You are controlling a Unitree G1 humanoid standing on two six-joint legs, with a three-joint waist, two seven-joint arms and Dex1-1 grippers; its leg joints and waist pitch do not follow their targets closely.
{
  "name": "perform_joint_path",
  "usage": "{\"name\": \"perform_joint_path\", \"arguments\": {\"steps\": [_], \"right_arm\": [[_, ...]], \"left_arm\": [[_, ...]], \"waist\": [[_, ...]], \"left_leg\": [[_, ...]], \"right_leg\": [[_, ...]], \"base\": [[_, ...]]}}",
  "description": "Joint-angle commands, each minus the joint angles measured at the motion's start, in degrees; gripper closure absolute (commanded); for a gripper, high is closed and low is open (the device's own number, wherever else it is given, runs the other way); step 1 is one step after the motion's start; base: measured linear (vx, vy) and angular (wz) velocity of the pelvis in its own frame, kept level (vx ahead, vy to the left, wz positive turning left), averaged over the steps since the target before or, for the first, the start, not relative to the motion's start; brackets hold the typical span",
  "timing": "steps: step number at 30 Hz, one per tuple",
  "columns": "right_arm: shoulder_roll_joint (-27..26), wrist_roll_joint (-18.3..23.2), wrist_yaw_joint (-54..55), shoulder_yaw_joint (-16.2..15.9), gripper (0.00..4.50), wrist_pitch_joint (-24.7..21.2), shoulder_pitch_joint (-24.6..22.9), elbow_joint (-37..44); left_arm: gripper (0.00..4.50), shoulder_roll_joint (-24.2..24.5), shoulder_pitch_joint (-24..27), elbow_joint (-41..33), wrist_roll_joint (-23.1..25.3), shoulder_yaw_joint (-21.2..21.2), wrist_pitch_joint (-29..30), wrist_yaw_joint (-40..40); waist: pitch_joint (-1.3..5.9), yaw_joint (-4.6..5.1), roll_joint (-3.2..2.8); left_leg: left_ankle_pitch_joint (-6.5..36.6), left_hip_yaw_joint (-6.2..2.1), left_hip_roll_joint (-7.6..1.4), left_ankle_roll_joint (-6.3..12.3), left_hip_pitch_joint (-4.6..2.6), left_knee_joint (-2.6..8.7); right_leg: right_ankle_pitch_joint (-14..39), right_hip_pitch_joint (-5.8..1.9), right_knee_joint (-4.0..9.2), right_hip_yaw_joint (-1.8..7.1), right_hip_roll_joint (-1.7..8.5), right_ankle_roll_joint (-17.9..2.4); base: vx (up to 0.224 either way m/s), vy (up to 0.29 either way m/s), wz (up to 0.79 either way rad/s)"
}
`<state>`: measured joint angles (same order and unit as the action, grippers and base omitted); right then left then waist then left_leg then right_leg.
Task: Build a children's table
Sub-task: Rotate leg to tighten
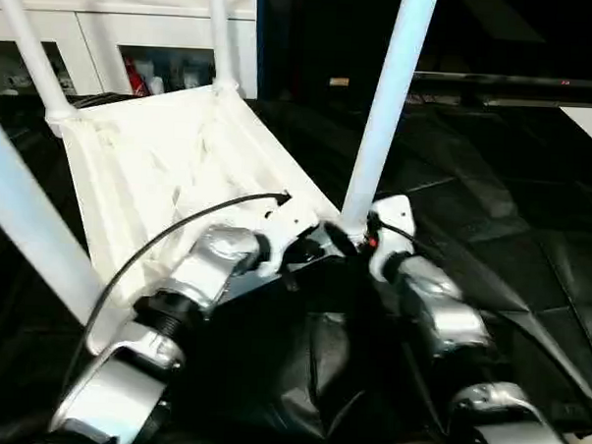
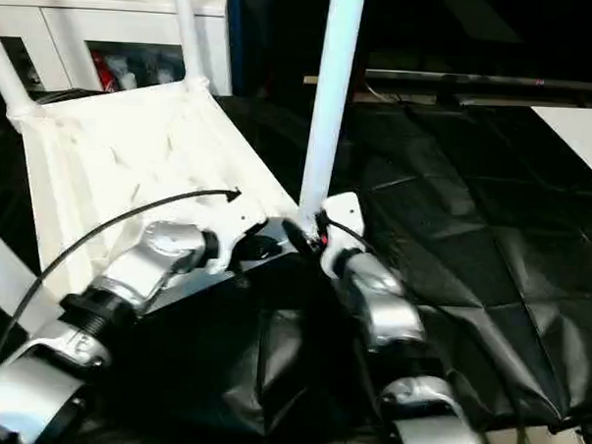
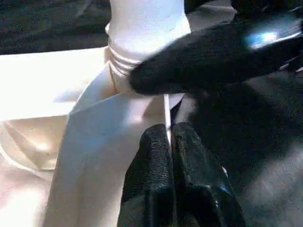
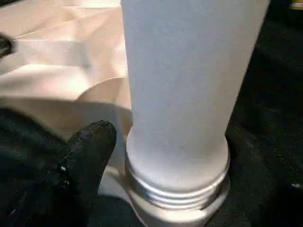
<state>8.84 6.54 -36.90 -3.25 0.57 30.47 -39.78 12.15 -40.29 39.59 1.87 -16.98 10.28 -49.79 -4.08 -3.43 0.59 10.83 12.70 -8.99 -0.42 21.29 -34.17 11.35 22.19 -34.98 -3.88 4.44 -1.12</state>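
One white tabletop (image 1: 171, 167) lies upside down on a black crinkled sheet (image 1: 492, 240), filling the upper left and centre of the left eye view with its ribbed underside facing up. Four white legs rise from its corners. One (image 1: 390, 98) stands just right of centre and runs off the top edge. A second (image 1: 218, 32) stands at the top centre-left. A third (image 1: 33, 48) leans in the upper left corner. The fourth (image 1: 30, 230) crosses the left edge, large and close. In the right wrist view the near leg (image 4: 184, 94) shows a ribbed ring (image 4: 175, 189) at its foot, above the corner socket, so it is not yet sunk fully home. Two silver forearms come up from the bottom edge and meet at that corner. The left gripper (image 3: 169, 142) has its two black fingers pressed together, nipping the thin edge of the tabletop rim just below the leg's base. The right gripper (image 1: 359, 235) sits at the foot of the same leg; one of its black fingers (image 4: 90, 151) shows beside the ribbed ring and another dark finger lies across the leg base in the left wrist view, but whether it clasps the leg or stands spread cannot be told. A white cabinet (image 1: 137, 28) stands along the top left behind the table.
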Motion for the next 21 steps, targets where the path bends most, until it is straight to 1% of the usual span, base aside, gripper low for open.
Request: {"name": "perform_joint_path", "arguments": {"steps": [1,2,3,4,5,6,7,8,9,10,11,12,14,15,16,17,18,19,20,21], "right_arm": [[1.26,0.44,-11.95,-6.83,0.73,1.45,-1.45,4.48],[3.15,1.04,-15.49,-7.53,0.73,1.29,-2.17,5.87],[3.39,1.17,-15.93,-7.57,0.73,1.15,-2.26,6.08],[6.79,3.16,-22.65,-8.02,0.73,-0.95,-3.38,9.0],[6.79,3.16,-22.65,-8.02,0.73,-0.95,-3.38,9.0],[8.27,3.85,-25.91,-7.95,0.73,-1.85,-3.65,10.15],[8.91,3.97,-27.49,-7.9,0.73,-2.17,-3.67,10.5],[8.91,3.97,-27.49,-7.9,0.73,-2.17,-3.67,10.5],[9.4,3.99,-28.44,-7.96,0.73,-2.36,-3.64,10.71],[10.62,3.53,-30.19,-8.4,0.73,-2.3,-3.34,10.74],[10.62,3.53,-30.19,-8.4,0.73,-2.3,-3.34,10.74],[10.89,3.38,-30.52,-8.55,0.73,-2.27,-3.19,10.64],[11.28,3.81,-31.35,-8.76,0.73,-2.69,-3.03,10.98],[11.17,3.96,-31.56,-8.83,0.73,-2.88,-2.9,10.97],[11.17,3.96,-31.56,-8.83,0.73,-2.88,-2.9,10.97],[11.17,3.96,-31.56,-8.83,0.88,-2.88,-2.9,10.97],[11.05,3.88,-31.98,-9.0,0.88,-3.09,-2.82,11.02],[11.05,3.88,-31.98,-9.0,0.97,-3.09,-2.82,11.02],[10.84,3.59,-32.43,-9.23,1.08,-3.1,-2.91,11.06],[10.84,3.59,-32.43,-9.23,1.08,-3.1,-2.91,11.06]], "left_arm": [[4.5,0.68,0.58,-2.4,-0.93,-1.76,-2.61,-5.52],[4.5,1.91,1.09,-3.14,-1.38,-2.36,-3.05,-8.63],[4.5,2.04,1.14,-3.23,-1.45,-2.42,-3.13,-8.98],[4.5,4.54,2.17,-5.38,-3.13,-3.39,-3.35,-15.93],[4.5,4.54,2.17,-5.38,-3.13,-3.39,-3.35,-15.93],[4.5,6.53,2.86,-7.19,-4.32,-4.1,-3.24,-21.12],[4.5,7.51,3.08,-7.83,-4.71,-4.34,-3.15,-23.33],[4.5,7.51,3.08,-7.83,-4.71,-4.34,-3.15,-23.33],[4.5,8.01,3.15,-8.1,-4.97,-4.32,-3.05,-24.34],[4.5,9.34,3.13,-8.46,-5.33,-4.02,-3.29,-26.43],[4.5,9.34,3.13,-8.46,-5.33,-4.02,-3.29,-26.43],[4.5,9.7,3.07,-8.46,-5.38,-3.9,-3.43,-26.93],[4.5,10.77,2.91,-8.15,-5.15,-3.61,-4.38,-28.28],[4.5,11.09,2.75,-7.76,-5.09,-3.34,-4.64,-28.34],[4.5,11.09,2.75,-7.76,-5.09,-3.34,-4.64,-28.34],[4.5,11.09,2.75,-7.76,-5.09,-3.34,-4.64,-28.34],[4.5,11.34,2.67,-7.62,-5.12,-3.12,-4.67,-28.4],[4.5,11.34,2.67,-7.62,-5.12,-3.12,-4.67,-28.4],[4.5,11.39,2.71,-7.63,-5.04,-2.87,-4.78,-28.34],[4.5,11.39,2.71,-7.63,-5.04,-2.87,-4.78,-28.34]], "waist": [[3.86,-0.3,0.06],[3.88,-0.36,0.06],[3.86,-0.38,0.01],[3.88,-0.5,0.15],[3.88,-0.5,0.15],[3.78,-0.76,-0.25],[3.72,-0.8,-0.22],[3.73,-0.88,-0.28],[3.73,-1.21,-0.33],[3.76,-1.71,-0.23],[3.76,-1.71,-0.23],[3.67,-2.0,-0.28],[3.68,-1.98,-0.24],[3.79,-1.97,-0.05],[3.8,-1.94,-0.05],[3.8,-1.94,-0.05],[3.87,-1.94,0.05],[3.91,-1.98,0.03],[3.97,-1.97,0.16],[3.95,-2.01,0.09]], "left_leg": [[11.42,-2.97,-5.04,2.52,-1.04,4.12],[11.42,-3.0,-5.09,2.54,-1.02,4.14],[11.57,-2.98,-5.16,2.58,-1.04,4.17],[11.71,-2.92,-5.25,2.71,-1.09,4.2],[11.71,-2.92,-5.25,2.71,-1.09,4.2],[11.81,-2.81,-5.48,2.83,-1.06,4.31],[12.52,-2.76,-5.53,2.49,-1.17,4.38],[12.8,-2.75,-5.56,2.22,-1.27,4.41],[13.48,-2.65,-5.59,1.48,-1.58,4.36],[13.59,-2.67,-5.58,1.0,-1.68,4.41],[13.59,-2.67,-5.58,1.0,-1.68,4.41],[13.96,-2.55,-5.62,0.31,-1.84,4.47],[14.0,-2.7,-5.53,-0.16,-1.57,4.62],[13.91,-2.74,-5.51,-0.21,-1.53,4.6],[13.58,-2.75,-5.51,-0.19,-1.44,4.54],[13.58,-2.75,-5.51,-0.19,-1.44,4.54],[12.74,-2.73,-5.46,0.07,-1.4,4.45],[11.95,-2.71,-5.45,0.36,-1.31,4.4],[11.58,-2.69,-5.47,0.51,-1.31,4.37],[11.37,-2.68,-5.47,0.75,-1.29,4.33]], "right_leg": [[10.08,-2.38,4.44,3.52,5.68,-14.03],[10.08,-2.42,4.43,3.51,5.7,-14.02],[10.07,-2.37,4.31,3.47,5.55,-14.18],[9.96,-2.43,4.3,3.48,5.5,-14.33],[9.96,-2.43,4.3,3.48,5.5,-14.33],[10.02,-2.23,4.07,3.42,5.38,-14.82],[10.7,-2.06,4.12,3.39,5.35,-15.01],[11.0,-1.93,4.09,3.42,5.37,-15.15],[11.8,-1.73,4.25,3.51,5.51,-15.31],[12.34,-1.67,4.26,3.51,5.56,-15.11],[12.34,-1.67,4.26,3.51,5.56,-15.11],[12.5,-1.45,4.27,3.66,5.6,-15.06],[12.92,-1.67,4.25,3.64,5.65,-14.61],[12.9,-1.78,4.19,3.63,5.69,-14.49],[12.61,-1.81,4.17,3.67,5.83,-14.51],[12.61,-1.81,4.17,3.67,5.83,-14.51],[11.96,-1.87,4.12,3.66,5.83,-14.62],[11.26,-1.94,4.03,3.62,5.81,-14.7],[10.83,-1.96,3.96,3.6,5.77,-14.75],[10.66,-1.92,3.94,3.55,5.78,-14.86]], "base": [[0.0,0.0,0.0],[0.0,0.0,0.0],[0.0,0.0,0.0],[0.0,0.0,0.0],[0.0,0.0,0.0],[0.0,0.0,0.0],[0.0,0.0,0.0],[0.0,0.0,0.0],[0.0,0.0,0.0],[0.0,0.0,0.0],[0.0,0.0,0.0],[0.0,0.0,0.0],[0.0,0.0,0.0],[0.0,0.0,0.0],[0.0,0.0,0.0],[0.0,0.0,0.0],[0.0,0.0,0.0],[0.0,0.0,0.0],[0.0,0.0,0.0],[0.0,0.0,0.0]]}}
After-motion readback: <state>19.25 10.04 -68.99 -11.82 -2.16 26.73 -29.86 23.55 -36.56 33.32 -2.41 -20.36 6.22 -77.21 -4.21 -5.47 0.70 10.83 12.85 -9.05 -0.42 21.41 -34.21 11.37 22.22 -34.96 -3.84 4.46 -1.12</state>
